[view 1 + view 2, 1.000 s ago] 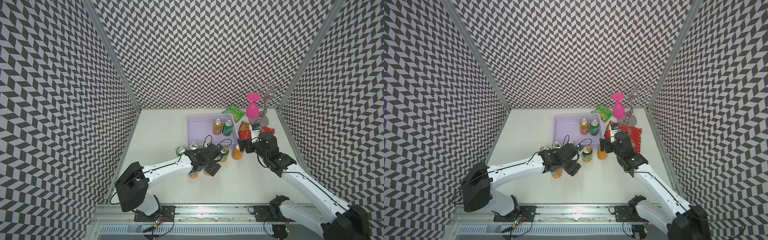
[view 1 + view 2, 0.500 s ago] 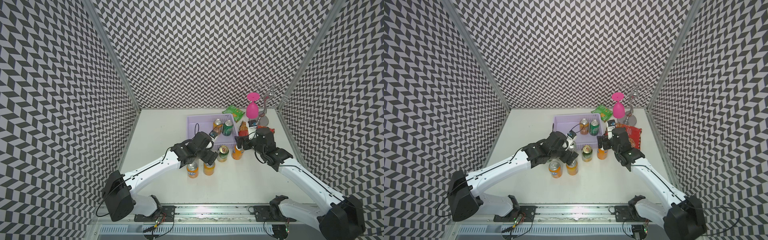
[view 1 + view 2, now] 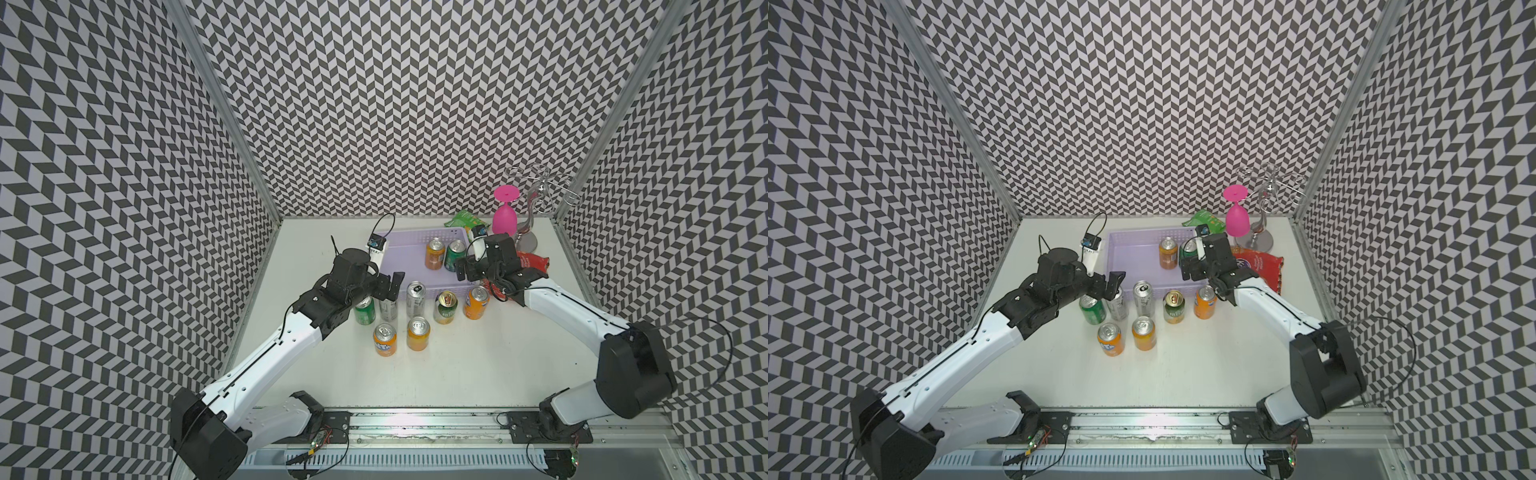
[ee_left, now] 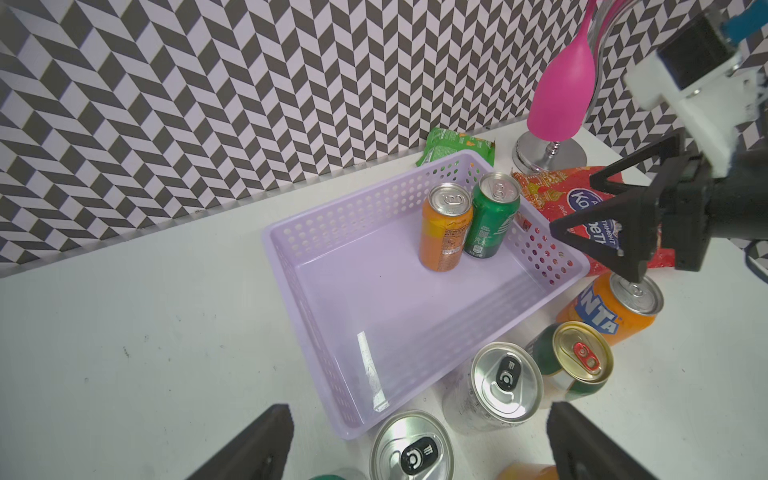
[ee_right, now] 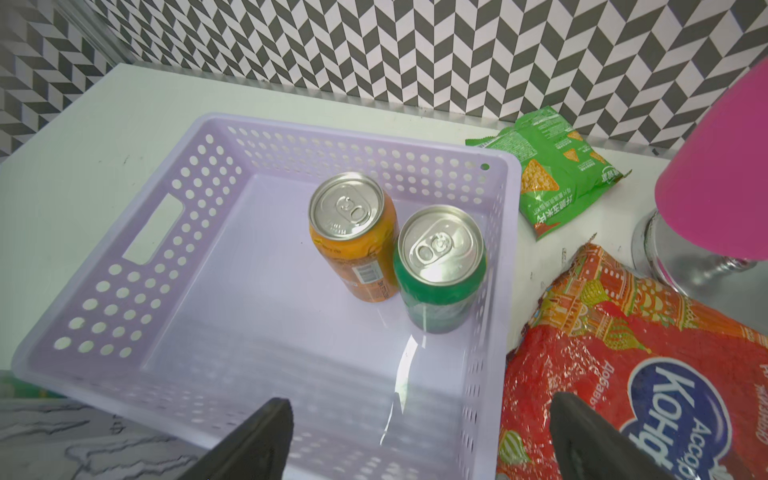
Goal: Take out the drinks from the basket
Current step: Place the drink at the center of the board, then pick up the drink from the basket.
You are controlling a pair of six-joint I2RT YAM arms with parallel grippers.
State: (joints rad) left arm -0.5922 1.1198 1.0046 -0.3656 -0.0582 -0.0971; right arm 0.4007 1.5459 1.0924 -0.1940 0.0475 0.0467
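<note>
- The basket (image 3: 401, 259) (image 5: 153, 232) is shallow lavender plastic with a smooth floor. Rows of round holes pierce its walls, and one short wall has a slot handle. Most of its floor, from the left wall across, lies bare.
- By the basket's far right corner two drinks stand upright side by side: an orange can (image 3: 434, 253) and a green can (image 3: 455, 254), glossy cylinders with silver pull-tab tops.
- Just outside the basket's near wall a row of five cans (image 3: 446, 307) stands on the matte white worktop (image 3: 478, 374). A pair of orange cans (image 3: 417, 333) stands a little farther from the basket.
- The left claw (image 4: 419, 411) hangs above the basket's near left corner, black fingers spread wide, gripping nothing. A slim silver can (image 4: 411, 451) stands below the gap, touching neither finger.
- The right claw (image 5: 417, 402) hangs over the basket's near right corner, spread wide and empty.
- A crinkled red snack bag (image 5: 623, 353) lies just beside the basket's right wall, and a green snack bag (image 5: 552, 166) lies behind its far right corner. Right of the basket, beyond them, a pink goblet (image 3: 505, 218) is upside down by a silver wire rack (image 3: 527, 242).
- Bare worktop stretches left of the basket to the chevron-patterned wall (image 3: 124, 208).
</note>
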